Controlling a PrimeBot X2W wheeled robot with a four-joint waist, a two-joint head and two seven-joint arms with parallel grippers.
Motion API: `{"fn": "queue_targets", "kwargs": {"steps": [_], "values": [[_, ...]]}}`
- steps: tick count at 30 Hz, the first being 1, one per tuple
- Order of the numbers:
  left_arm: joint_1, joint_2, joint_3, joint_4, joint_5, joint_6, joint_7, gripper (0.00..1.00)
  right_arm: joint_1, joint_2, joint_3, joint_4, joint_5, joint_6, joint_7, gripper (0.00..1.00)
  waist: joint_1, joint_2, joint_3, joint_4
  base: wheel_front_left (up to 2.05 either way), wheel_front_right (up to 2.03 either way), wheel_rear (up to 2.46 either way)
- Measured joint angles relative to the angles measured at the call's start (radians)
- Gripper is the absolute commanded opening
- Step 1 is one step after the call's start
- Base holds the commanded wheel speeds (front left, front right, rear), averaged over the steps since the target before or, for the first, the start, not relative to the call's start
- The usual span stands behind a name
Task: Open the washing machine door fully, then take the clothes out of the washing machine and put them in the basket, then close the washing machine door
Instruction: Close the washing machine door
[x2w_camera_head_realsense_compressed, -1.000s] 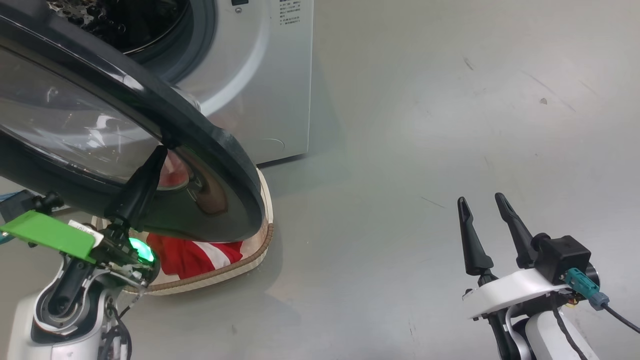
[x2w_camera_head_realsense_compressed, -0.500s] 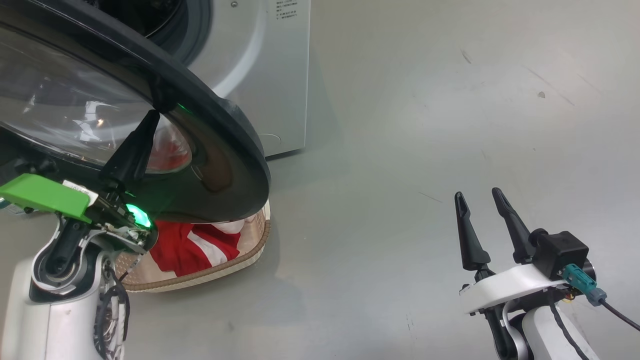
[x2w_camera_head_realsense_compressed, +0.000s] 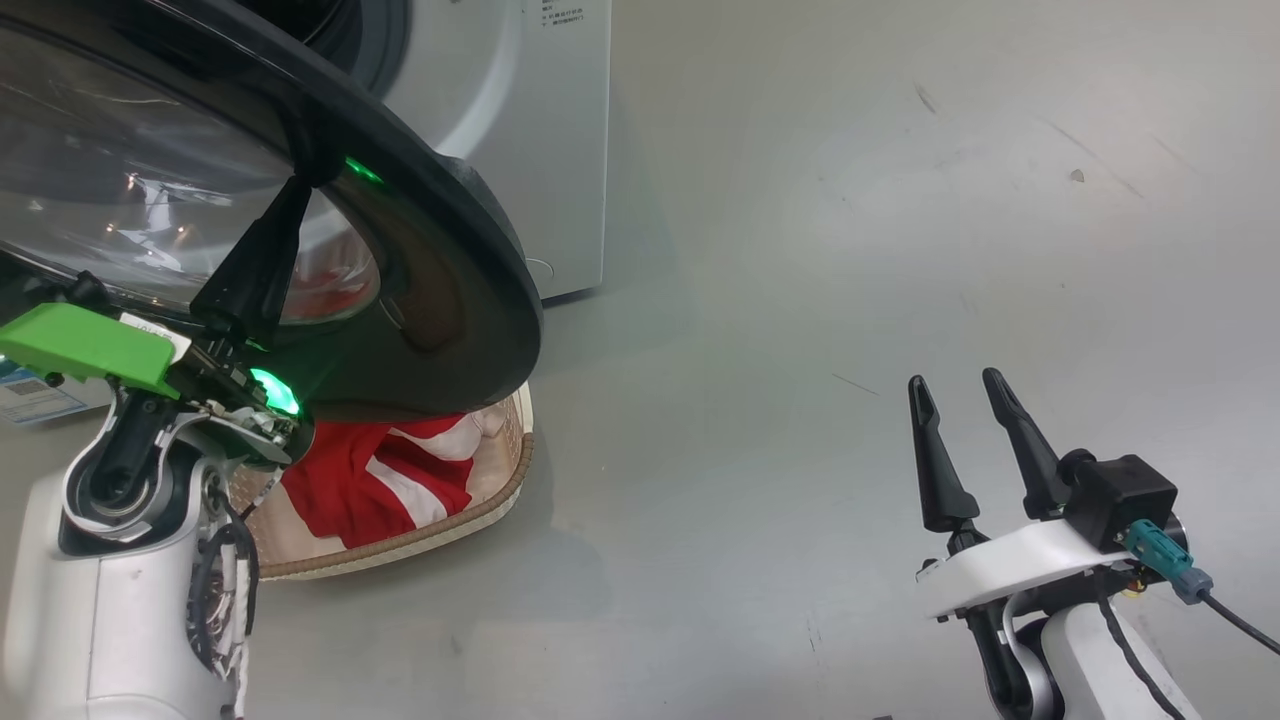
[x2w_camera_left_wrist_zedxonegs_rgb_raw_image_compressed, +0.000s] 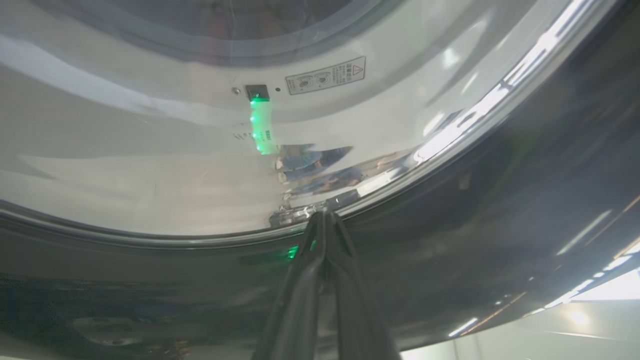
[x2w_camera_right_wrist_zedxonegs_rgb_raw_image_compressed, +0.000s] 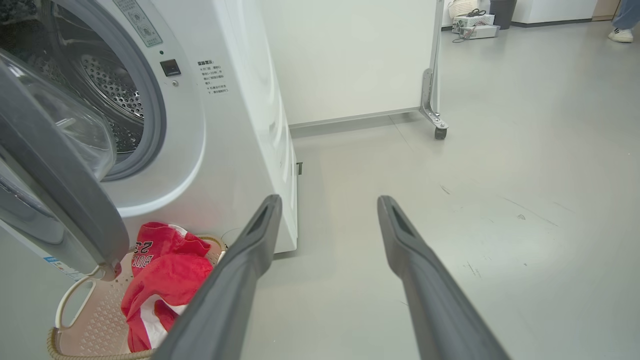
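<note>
The washing machine door (x2w_camera_head_realsense_compressed: 450, 290) stands partly open at the upper left of the head view, in front of the washing machine (x2w_camera_head_realsense_compressed: 530, 130). The left gripper (x2w_camera_head_realsense_compressed: 302, 190) is closed with nothing between its fingers, and its tips touch the door where glass meets black ring. The right gripper (x2w_camera_head_realsense_compressed: 952, 382), at lower right, is spread wide and empty. The clothes (x2w_camera_head_realsense_compressed: 360, 485) lie in the basket (x2w_camera_head_realsense_compressed: 440, 530) below the door.
</note>
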Motion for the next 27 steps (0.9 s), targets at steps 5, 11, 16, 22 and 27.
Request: {"fn": "queue_targets", "kwargs": {"steps": [5, 11, 16, 22, 27], "values": [[-0.002, -0.004, 0.000, 0.033, -0.003, -0.014, 0.006, 0.00, -0.003, 0.000, -0.008, 0.012, 0.000, 0.000, -0.005, 1.00, 0.0000, 0.0000, -0.002, 0.006, 0.00, 0.00, 0.00], [0.032, -0.007, 0.019, 0.048, -0.014, -0.029, 0.014, 0.00, -0.003, -0.001, -0.022, 0.023, 0.000, 0.000, -0.007, 1.00, 0.0000, 0.0000, -0.016, 0.024, 0.00, 0.00, 0.00], [0.098, -0.007, 0.041, 0.055, -0.022, -0.031, 0.014, 0.00, -0.002, -0.010, -0.037, 0.032, 0.001, -0.001, -0.009, 1.00, 0.0000, 0.0000, -0.029, 0.048, 0.00, 0.00, 0.00], [0.162, -0.008, 0.077, 0.045, -0.056, -0.039, 0.011, 0.00, 0.001, -0.019, -0.048, 0.041, 0.001, -0.004, -0.013, 1.00, 0.0000, 0.0000, -0.054, 0.082, 0.00, 0.00, 0.00], [0.206, -0.008, 0.110, 0.004, -0.066, -0.039, -0.006, 1.00, 0.015, -0.029, -0.053, 0.050, 0.001, -0.008, -0.013, 1.00, 0.0000, 0.0000, -0.080, 0.112, 0.00, 0.00, 0.00]]}}
